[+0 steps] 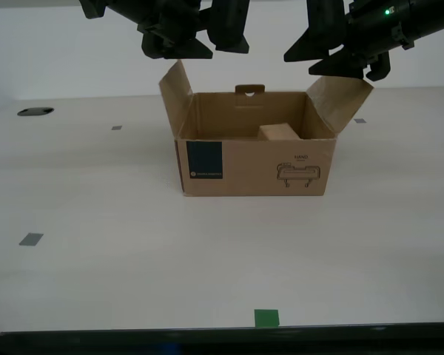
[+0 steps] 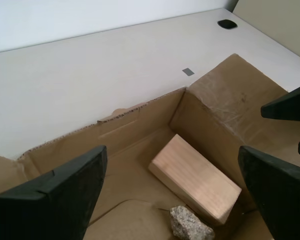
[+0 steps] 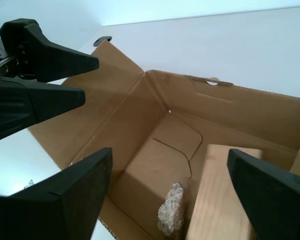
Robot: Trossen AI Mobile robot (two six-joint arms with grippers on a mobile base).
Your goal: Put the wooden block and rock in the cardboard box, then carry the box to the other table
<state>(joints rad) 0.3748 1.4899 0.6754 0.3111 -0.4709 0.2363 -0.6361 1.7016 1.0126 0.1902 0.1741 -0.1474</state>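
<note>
You've got the cardboard box (image 1: 251, 166) sitting upright on the smooth off-white table (image 1: 133, 244), navy label (image 1: 204, 159) and line drawing facing the exterior cam, both side flaps standing up and splayed outward. Wooden block (image 2: 195, 182) is already inside, lying flat on the box floor toward the exterior view's right, close to the back wall; in the exterior view only its top (image 1: 280, 132) peeks over the front wall. Rock (image 2: 190, 225) is in there too, on the floor just beside the block. Can't tell if they touch, and the exterior cam doesn't show it at all. My first gripper (image 1: 322, 63) hangs above the flap on the exterior view's right, pincer spread wide, nothing btwn the fingers; its wrist cam looks down past the tips (image 3: 169, 152) at block (image 3: 215, 200) and rock (image 3: 171, 210). My second gripper (image 1: 200, 50) hangs above the flap on the exterior view's left, likewise wide apart and empty, w/ its wrist view (image 2: 172, 150) looking across the box interior. Neither gripper touches the cardboard as far as you can see. On the tabletop: a green tape square (image 1: 266, 318) near the front edge, and a grey tape mark (image 1: 31, 239) toward the exterior view's left.
</note>
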